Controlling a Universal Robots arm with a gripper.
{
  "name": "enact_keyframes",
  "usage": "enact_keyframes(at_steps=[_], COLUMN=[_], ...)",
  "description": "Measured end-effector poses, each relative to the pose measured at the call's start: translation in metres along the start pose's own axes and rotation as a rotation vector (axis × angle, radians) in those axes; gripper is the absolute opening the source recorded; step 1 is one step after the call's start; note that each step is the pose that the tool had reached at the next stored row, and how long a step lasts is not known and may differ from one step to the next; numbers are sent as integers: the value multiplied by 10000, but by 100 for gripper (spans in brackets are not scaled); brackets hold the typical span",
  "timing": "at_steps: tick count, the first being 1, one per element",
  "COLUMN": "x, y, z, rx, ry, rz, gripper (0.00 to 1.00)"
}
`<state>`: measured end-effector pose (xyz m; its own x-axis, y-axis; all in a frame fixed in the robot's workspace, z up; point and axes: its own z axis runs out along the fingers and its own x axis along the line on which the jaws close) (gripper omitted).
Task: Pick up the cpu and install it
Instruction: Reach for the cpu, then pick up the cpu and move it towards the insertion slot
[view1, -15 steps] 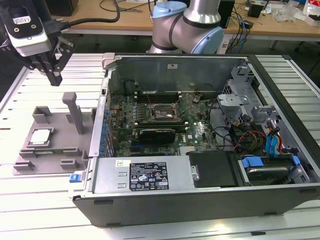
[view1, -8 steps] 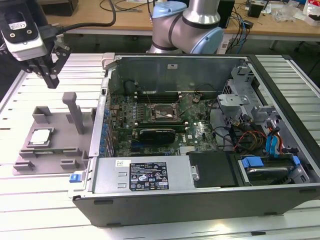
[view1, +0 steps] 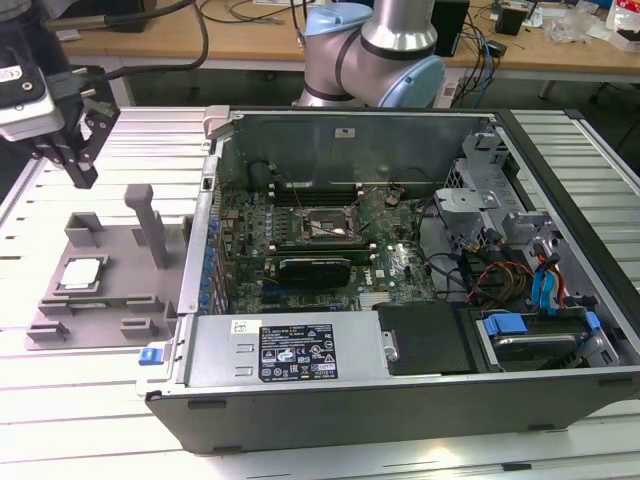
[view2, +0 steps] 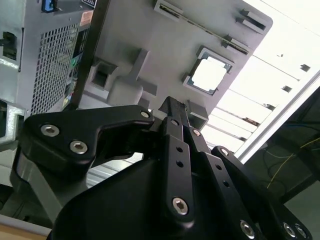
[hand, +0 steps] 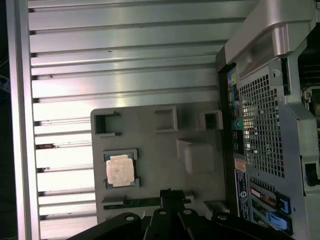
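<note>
The claw (view1: 78, 165) hangs closed and empty above the grey tray (view1: 115, 275) on the worktop (view1: 60, 400); the cpu (view1: 81, 274) lies untouched in its tray recess, while the socket (view1: 330, 222) inside the open computer case (view1: 400, 400) waits unfilled.

No text can be read with certainty in any of the views. In the exterior view a black label (view1: 298, 352) with white print and small marks sits on the power supply cover (view1: 280, 350) of the computer case (view1: 400, 410), with a small white sticker (view1: 241, 326) just beside it, but the characters are too small to make out. In the first wrist view the cpu (hand: 120, 169) carries faint lines of print, and coloured stickers (hand: 240, 176) stand on the case's back panel, all unreadable.
</note>
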<state>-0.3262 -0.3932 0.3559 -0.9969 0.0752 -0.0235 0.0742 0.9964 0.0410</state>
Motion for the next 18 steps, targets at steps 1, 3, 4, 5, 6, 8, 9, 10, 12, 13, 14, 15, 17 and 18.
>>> enact_keyframes(at_steps=[1, 3, 4, 5, 6, 8, 9, 10, 12, 13, 14, 15, 17, 18], x=[24, 71, 98, 121, 145, 174, 183, 205, 236, 237, 238, 239, 240, 240], y=[-3, -8, -7, -7, -6, -7, -7, -7, -10, -10, -9, -9, -9, -9], z=[21, 75, 113, 144, 179, 237, 254, 296, 352, 354, 355, 355, 355, 355], rx=[1, 3, 6, 10, 14, 20, 21, 24, 27, 27, 27, 26, 27, 27], ry=[0, -1, -2, -1, -2, -2, -2, -3, -3, -2, -3, -3, -3, -3], rz=[0, 0, 0, -1, 0, 0, 0, 0, -2, -3, -1, -1, -1, -1], gripper=[11, 11, 11, 11, 11, 11, 11, 11, 11, 11, 11, 11, 11, 11])
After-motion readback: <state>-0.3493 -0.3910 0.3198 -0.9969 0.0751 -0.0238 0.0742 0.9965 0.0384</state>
